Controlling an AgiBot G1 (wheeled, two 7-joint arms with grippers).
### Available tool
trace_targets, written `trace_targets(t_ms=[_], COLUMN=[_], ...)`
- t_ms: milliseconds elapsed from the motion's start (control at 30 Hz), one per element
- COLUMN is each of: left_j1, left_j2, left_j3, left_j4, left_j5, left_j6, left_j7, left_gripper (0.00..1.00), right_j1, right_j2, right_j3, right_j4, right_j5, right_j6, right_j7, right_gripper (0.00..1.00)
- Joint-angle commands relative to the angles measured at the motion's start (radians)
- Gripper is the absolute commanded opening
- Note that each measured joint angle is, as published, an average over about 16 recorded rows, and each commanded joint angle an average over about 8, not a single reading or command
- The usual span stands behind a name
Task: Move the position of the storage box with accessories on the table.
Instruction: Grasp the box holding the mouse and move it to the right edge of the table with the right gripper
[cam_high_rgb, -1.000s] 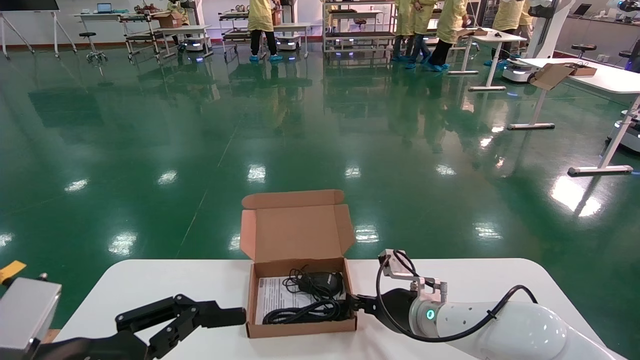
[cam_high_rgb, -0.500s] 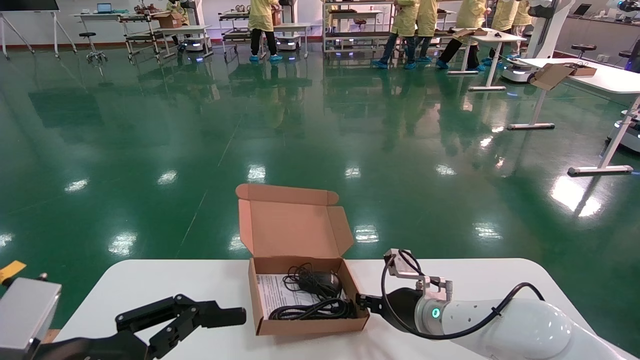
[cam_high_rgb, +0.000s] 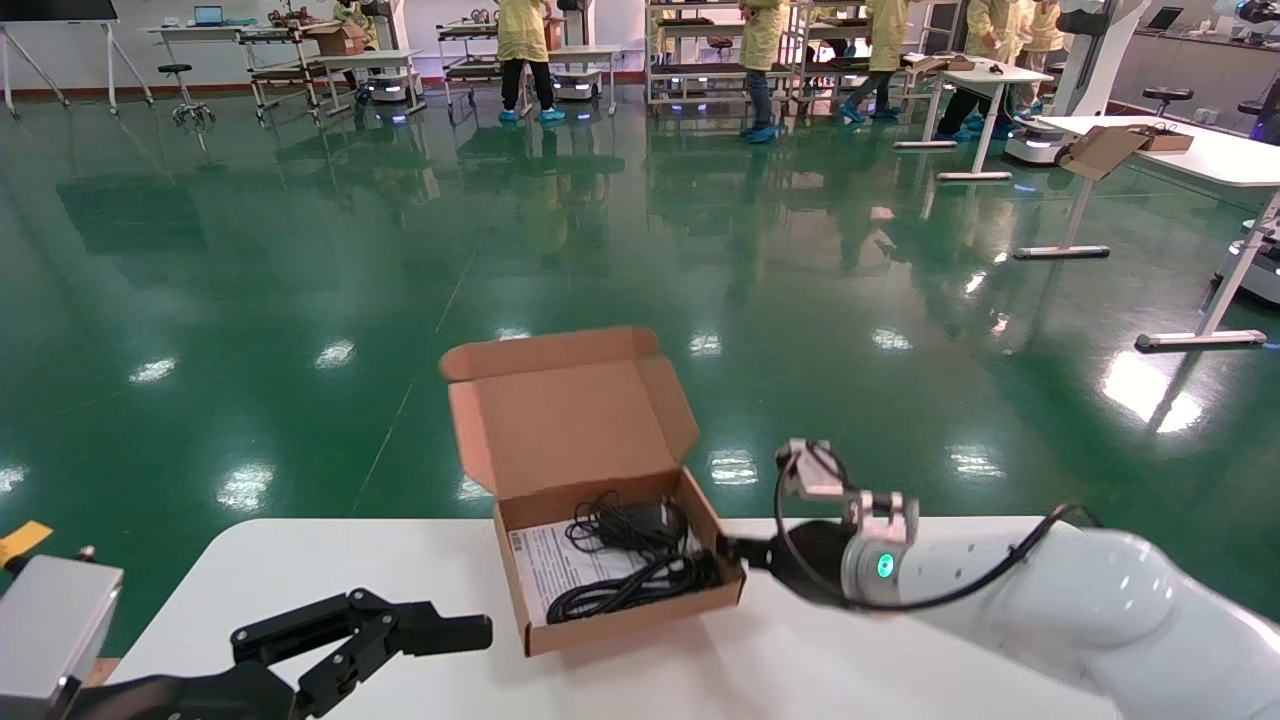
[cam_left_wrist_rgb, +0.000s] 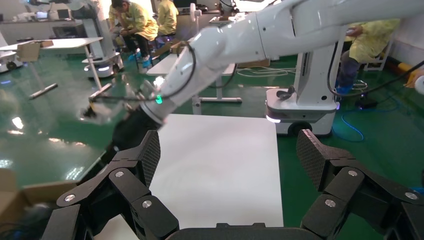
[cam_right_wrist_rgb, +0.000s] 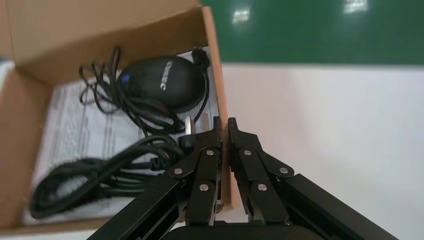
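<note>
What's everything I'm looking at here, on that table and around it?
storage box: one, brown cardboard, lid open, held just above the table's middle, turned askew.
mouse-like device: one, black, with tangled cable, inside the box.
paper sheet: one, white, printed, under the device.
table: one, white, nearest.
floor: green, glossy.
people: several, yellow coats, far back.
other tables: white, far right.
left gripper: black, open, parked left of the box.
right gripper: black, shut on the box's right wall.
</note>
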Motion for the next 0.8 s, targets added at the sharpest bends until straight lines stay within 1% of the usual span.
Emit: trace_targets(t_ms=[33, 133, 200, 367, 500, 800], left_j1=[0.0, 0.0, 0.0, 0.0, 0.0, 0.0], left_j2=[0.0, 0.0, 0.0, 0.0, 0.0, 0.0], left_j3=[0.0, 0.0, 0.0, 0.0, 0.0, 0.0], left_j4=[0.0, 0.0, 0.0, 0.0, 0.0, 0.0], left_j5=[0.0, 0.0, 0.0, 0.0, 0.0, 0.0], left_j6=[0.0, 0.0, 0.0, 0.0, 0.0, 0.0], left_j7=[0.0, 0.0, 0.0, 0.0, 0.0, 0.0], left_gripper=[1.0, 1.0, 1.0, 1.0, 1.0, 1.0], right_j1=[0.015, 0.053, 0.083, 0.159, 0.211, 0.287], right_j2=[0.001, 0.011, 0.025, 0.083, 0.144, 0.304], right_j3=[0.004, 0.009, 0.013, 0.022, 0.028, 0.039], right_j4=[-0.006, -0.023, -0.035, -0.064, -0.091, -0.142], right_j5=[0.009, 0.017, 0.022, 0.034, 0.041, 0.052], right_j6=[-0.005, -0.032, -0.065, -0.187, -0.272, -0.408], right_j7=[-0.011, -0.032, -0.048, -0.095, -0.136, -0.222], right_gripper=[0.0, 0.0, 0.0, 0.0, 0.0, 0.0])
